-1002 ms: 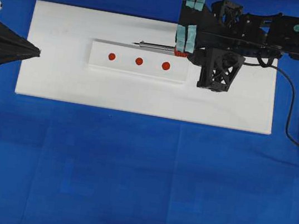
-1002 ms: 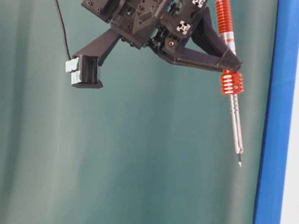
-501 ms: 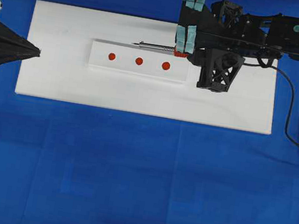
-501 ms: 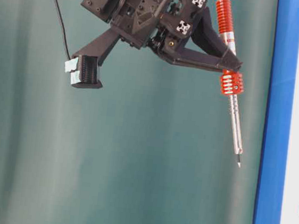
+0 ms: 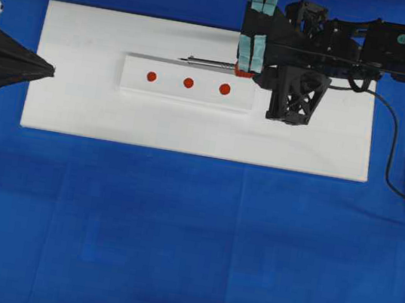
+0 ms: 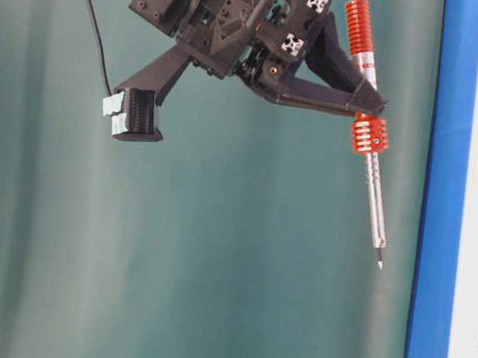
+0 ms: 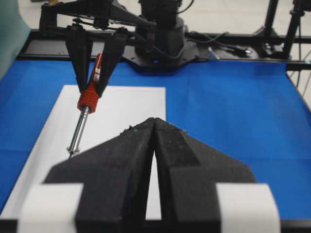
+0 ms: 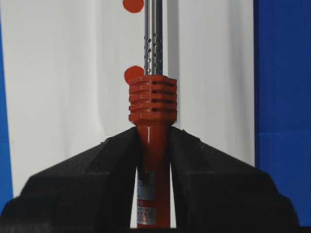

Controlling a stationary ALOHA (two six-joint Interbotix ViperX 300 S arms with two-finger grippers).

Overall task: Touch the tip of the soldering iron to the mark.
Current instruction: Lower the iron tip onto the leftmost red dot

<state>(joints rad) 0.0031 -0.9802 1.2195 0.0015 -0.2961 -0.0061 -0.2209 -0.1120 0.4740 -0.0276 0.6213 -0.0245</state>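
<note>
At the upper right of the overhead view, the right gripper point(image 5: 249, 61) squeezes the soldering iron point(image 5: 214, 63) by its handle, so its tip hangs over the white strip's red marks point(image 5: 188, 83).

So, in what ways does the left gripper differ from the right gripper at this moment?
The right gripper is shut on the soldering iron, clamping its red-orange handle; the left gripper is shut on nothing, its fingers pressed together. In the overhead view the right gripper hangs over the white board, while the left gripper sits at the board's left edge, far from the red marks. Both have black fingers.
</note>
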